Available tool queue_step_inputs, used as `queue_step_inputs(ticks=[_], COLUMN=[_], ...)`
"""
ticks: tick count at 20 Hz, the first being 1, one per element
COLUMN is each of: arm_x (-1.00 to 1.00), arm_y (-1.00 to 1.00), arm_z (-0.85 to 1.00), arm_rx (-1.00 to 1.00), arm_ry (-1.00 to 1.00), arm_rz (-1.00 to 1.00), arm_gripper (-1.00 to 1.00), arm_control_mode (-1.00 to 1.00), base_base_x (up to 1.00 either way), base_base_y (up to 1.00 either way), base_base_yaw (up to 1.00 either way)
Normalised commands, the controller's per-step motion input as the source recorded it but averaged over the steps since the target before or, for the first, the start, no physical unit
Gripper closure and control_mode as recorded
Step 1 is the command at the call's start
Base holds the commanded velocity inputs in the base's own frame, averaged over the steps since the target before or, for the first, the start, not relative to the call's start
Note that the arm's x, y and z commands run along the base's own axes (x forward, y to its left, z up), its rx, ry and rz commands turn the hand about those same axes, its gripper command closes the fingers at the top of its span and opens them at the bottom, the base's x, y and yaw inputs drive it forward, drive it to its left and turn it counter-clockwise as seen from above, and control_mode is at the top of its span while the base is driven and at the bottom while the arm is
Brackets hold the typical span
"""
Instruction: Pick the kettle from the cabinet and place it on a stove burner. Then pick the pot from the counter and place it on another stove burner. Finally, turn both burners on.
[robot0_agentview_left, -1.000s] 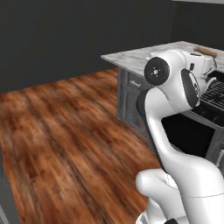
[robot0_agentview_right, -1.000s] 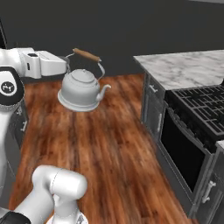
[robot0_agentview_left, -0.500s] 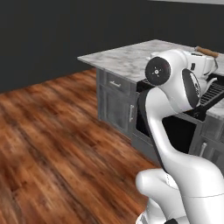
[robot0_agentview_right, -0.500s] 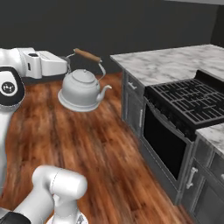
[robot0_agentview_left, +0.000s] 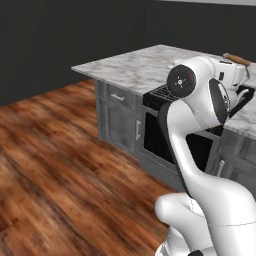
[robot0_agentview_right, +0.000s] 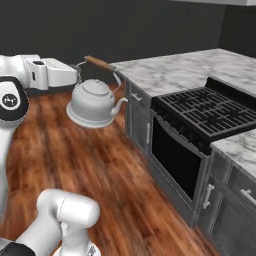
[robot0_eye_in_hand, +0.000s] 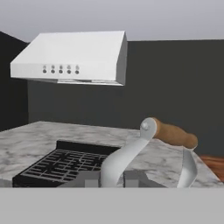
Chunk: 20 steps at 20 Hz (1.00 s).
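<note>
One kettle (robot0_agentview_right: 95, 104), silvery-white, short spout, thin arched handle with a brown wooden piece (robot0_agentview_right: 99, 63) on top. One black cooktop with grid grates (robot0_agentview_right: 212, 111); separate burners can't be counted from here. One oven front below it. One range hood (robot0_eye_in_hand: 72, 58), white, with a row of small knobs, seen in the hand view above the cooktop. One marble counter (robot0_agentview_right: 175, 70) wrapping the stove on both sides, dark grey drawers beneath.

Claw (robot0_agentview_right: 79, 73): jaws drawn almost fully together, pinched on the kettle's thin handle at its end nearest the hand. Kettle hangs off that grip, body slung just below and forward of the claw, spout pointing away from the hand toward the stove. It is in the air over the wood floor (robot0_agentview_right: 105, 170), touching nothing but the claw.

Hand view: handle arch (robot0_eye_in_hand: 127, 157) rises right off the fingertips (robot0_eye_in_hand: 89, 178), the wooden piece up and to the right of them. Cooktop lies ahead of the claw and lower, counter beyond and to either side, hood high above.

Left base view: arm's white body covers most of the hand; the wooden piece (robot0_agentview_left: 236, 59) pokes out past it, over the counter's far side. Stove well apart from the kettle, ahead of the claw.
</note>
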Motion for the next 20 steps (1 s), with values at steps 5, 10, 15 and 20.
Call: queue_step_inputs(ticks=[5, 10, 15, 20], arm_x=[0.0, 0.0, 0.0, 0.0], arm_y=[0.0, 0.0, 0.0, 0.0], arm_z=[0.0, 0.0, 0.0, 0.0], arm_rx=[0.0, 0.0, 0.0, 0.0], arm_ry=[0.0, 0.0, 0.0, 0.0], arm_rz=[0.0, 0.0, 0.0, 0.0], arm_gripper=[1.0, 1.0, 1.0, 1.0], arm_control_mode=[1.0, 1.0, 1.0, 1.0], base_base_x=[0.25, 0.29, 0.32, 0.36], base_base_y=[0.2, 0.25, 0.24, 0.27], base_base_yaw=[-0.21, -0.2, -0.18, -0.17])
